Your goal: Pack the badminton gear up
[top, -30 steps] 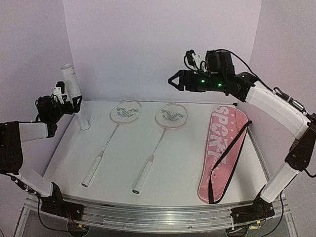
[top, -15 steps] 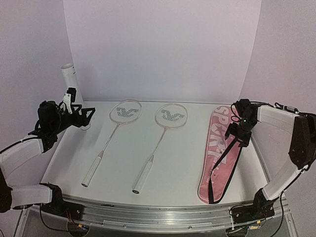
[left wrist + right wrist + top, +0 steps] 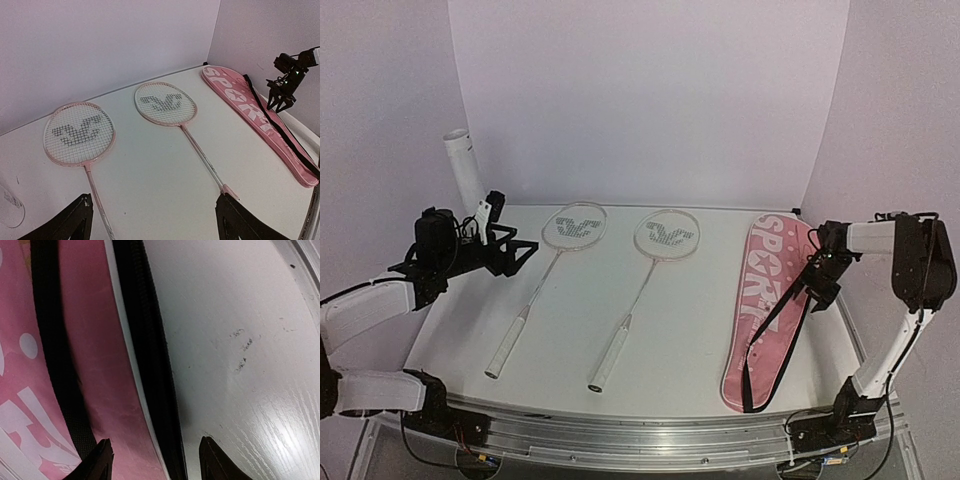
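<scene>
Two rackets lie side by side on the white table, heads to the back. The left racket [image 3: 574,226] and the right racket [image 3: 666,235] also show in the left wrist view, the left racket [image 3: 79,133] and the right racket [image 3: 165,103]. My left gripper [image 3: 523,258] is open and empty, just left of the left racket's shaft; its fingertips [image 3: 82,212] frame both shafts in the left wrist view [image 3: 153,197]. My right gripper [image 3: 817,296] is open and low over the pink bag's [image 3: 770,310] right edge, its jaws straddling the black zipper edge [image 3: 150,365] in the right wrist view [image 3: 155,441]. No shuttlecocks show.
A tall white tube [image 3: 466,175] stands at the back left, behind my left arm. The pink bag's black strap [image 3: 775,320] runs along its length. A raised metal lip [image 3: 850,330] borders the table to the right of the bag. Purple walls close the back and sides.
My right arm dropped from high above the table down to the bag's right edge. My left arm moved away from the tube, right and lower, toward the left racket.
</scene>
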You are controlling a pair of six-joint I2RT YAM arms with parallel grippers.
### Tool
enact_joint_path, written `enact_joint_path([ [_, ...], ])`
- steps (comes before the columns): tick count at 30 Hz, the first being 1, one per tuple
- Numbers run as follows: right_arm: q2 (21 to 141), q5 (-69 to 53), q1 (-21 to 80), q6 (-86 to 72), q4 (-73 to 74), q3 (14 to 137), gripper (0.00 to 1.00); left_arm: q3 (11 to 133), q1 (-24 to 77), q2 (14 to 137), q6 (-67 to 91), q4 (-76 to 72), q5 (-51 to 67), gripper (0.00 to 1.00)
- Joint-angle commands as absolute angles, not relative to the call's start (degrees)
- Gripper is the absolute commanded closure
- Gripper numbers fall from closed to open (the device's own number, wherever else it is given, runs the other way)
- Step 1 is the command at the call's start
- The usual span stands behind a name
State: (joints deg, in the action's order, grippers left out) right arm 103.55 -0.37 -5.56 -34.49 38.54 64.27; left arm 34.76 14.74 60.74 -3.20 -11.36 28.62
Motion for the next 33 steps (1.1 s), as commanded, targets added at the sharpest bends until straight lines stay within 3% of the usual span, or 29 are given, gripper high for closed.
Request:
enact_joint_path([
  [1,104.88,-4.76,-6.56,-34.13,33.15,62.91,0.48,38.77,15.20,63.43,-4.29,-13.13,29.90,0.16],
  [3,105.45,-5.48,-6.65,-34.36,31.63,61.24,0.58,39.51,15.35,64.61,-4.42,-13.71,29.99,0.15],
  [8,104.50,-6.05,-7.64,-35.31,29.68,57.60,1.00,40.87,15.77,66.67,-4.88,-14.59,30.49,0.16],
  [16,91.61,-0.20,-3.20,-34.25,39.98,65.65,1.00,40.38,20.03,64.75,-7.94,-15.93,32.01,0.22],
  [23,79.13,12.41,12.98,-43.91,46.81,75.26,1.00,48.13,28.13,66.90,-5.52,-9.13,29.57,0.30],
  [27,78.46,18.87,23.35,-52.34,45.90,80.34,1.00,58.63,33.04,71.42,-6.42,-3.62,29.32,0.31],
  [33,83.38,23.67,37.06,-59.20,32.84,85.00,1.00,69.94,41.75,78.48,-9.24,2.65,30.56,0.24],
])
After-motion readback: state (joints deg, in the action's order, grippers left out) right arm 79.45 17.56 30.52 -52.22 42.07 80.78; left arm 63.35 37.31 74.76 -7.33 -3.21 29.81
